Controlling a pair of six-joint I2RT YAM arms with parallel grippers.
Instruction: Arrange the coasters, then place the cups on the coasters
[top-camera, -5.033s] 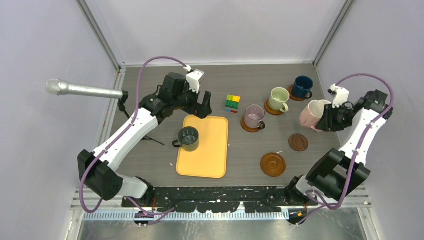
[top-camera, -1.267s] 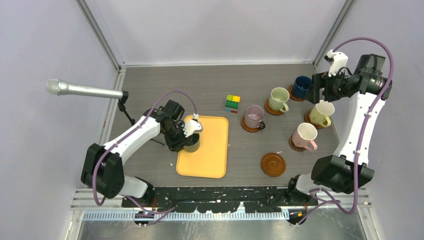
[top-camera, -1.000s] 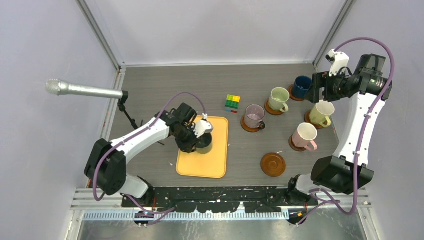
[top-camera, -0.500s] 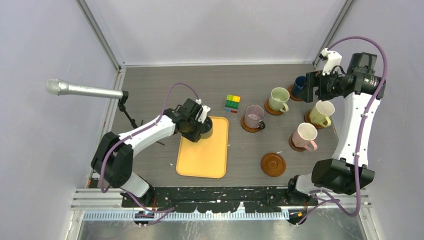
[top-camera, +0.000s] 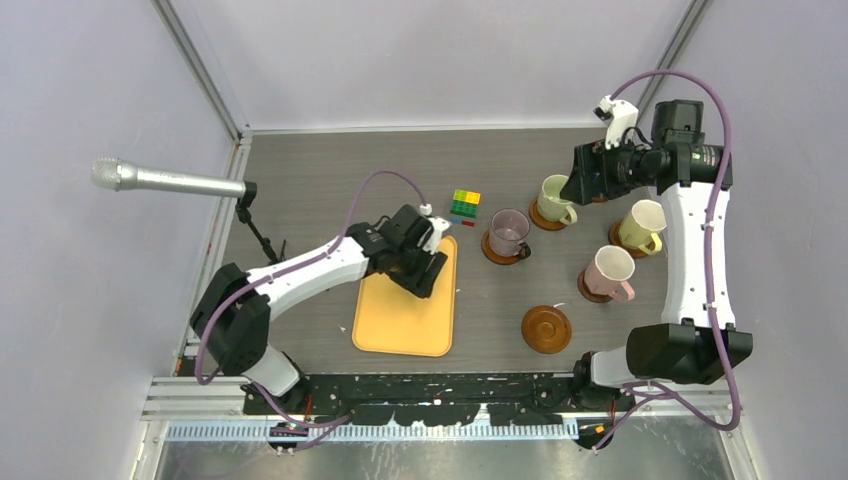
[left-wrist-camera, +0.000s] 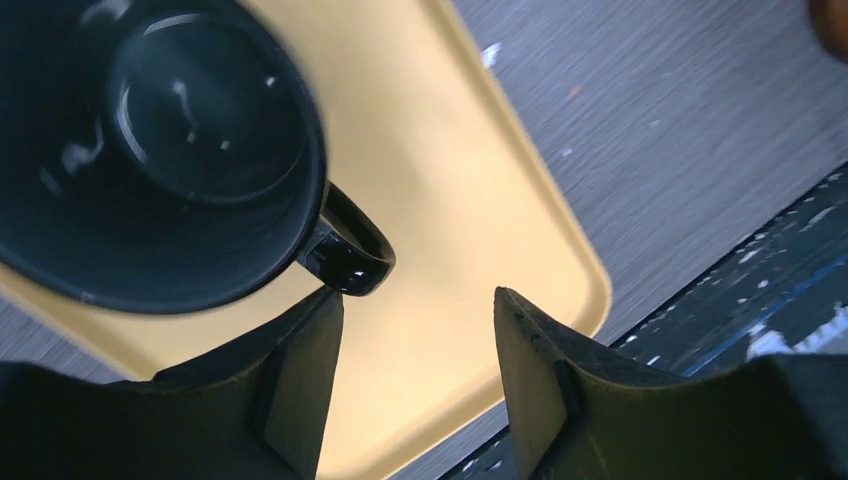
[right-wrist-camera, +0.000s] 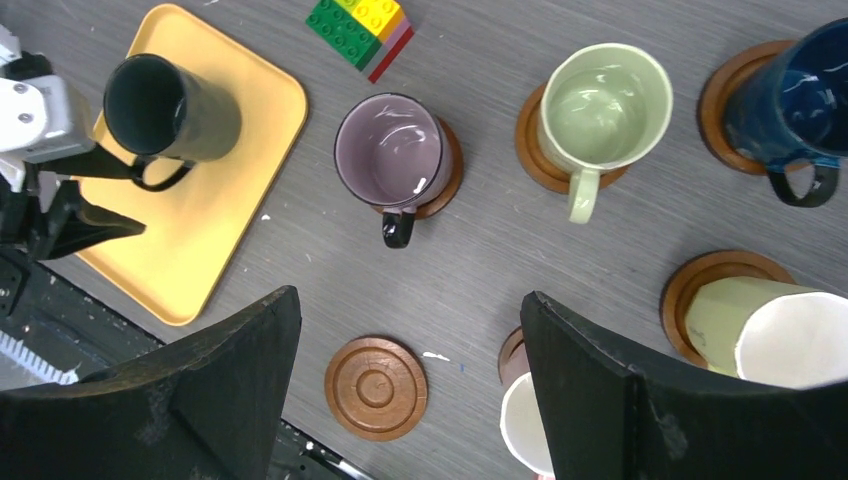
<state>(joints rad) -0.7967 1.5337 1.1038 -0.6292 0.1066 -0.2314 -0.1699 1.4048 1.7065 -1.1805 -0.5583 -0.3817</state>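
The dark green cup (left-wrist-camera: 150, 150) sat on the tray (left-wrist-camera: 450, 200), handle toward the left jaws, which stood parted and empty.

Yellow tray (top-camera: 405, 320) near multicoloured cube (top-camera: 464, 206); microphone (top-camera: 160, 180) far left.

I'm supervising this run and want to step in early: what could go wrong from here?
The green mug stands near the tray rim, its handle beside a finger of the open left end effector: withdrawing may snag and tip it. The lone empty coaster is just right of the tray, but even a short carry risks a slip.
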